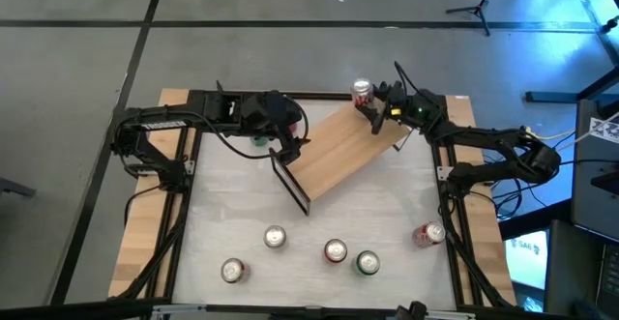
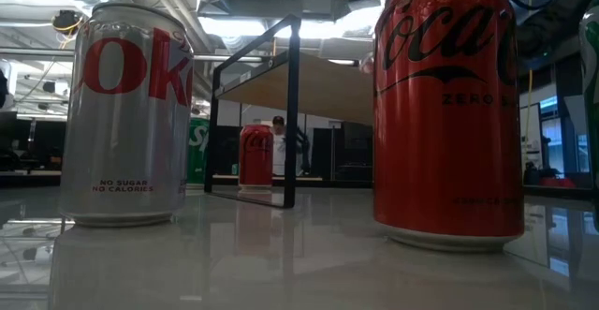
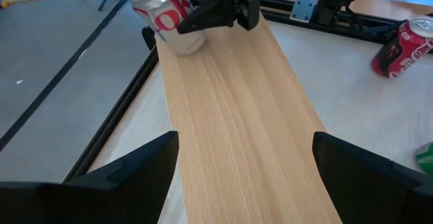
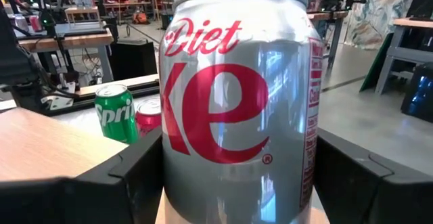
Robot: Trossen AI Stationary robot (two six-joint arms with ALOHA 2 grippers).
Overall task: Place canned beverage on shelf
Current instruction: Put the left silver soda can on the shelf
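Observation:
The shelf is a light-wood plank with black frame ends, standing askew on the white table. A silver Diet Coke can is at the plank's far right end, and my right gripper is shut on it. In the left wrist view the can tilts a little, its base at the plank's far edge; whether it rests there I cannot tell. My left gripper hovers open over the plank's near left end. Its fingers straddle the board and touch nothing. My right gripper pinches the can's two opposite sides between its two fingers, low on the can's body. The fingers come in level from the table's right side. The can stands nearly upright in the hold, over the plank's far end.
Several more cans stand near the table's front edge, and a red can stands upright at the right. A green can and a red can stand behind the shelf.

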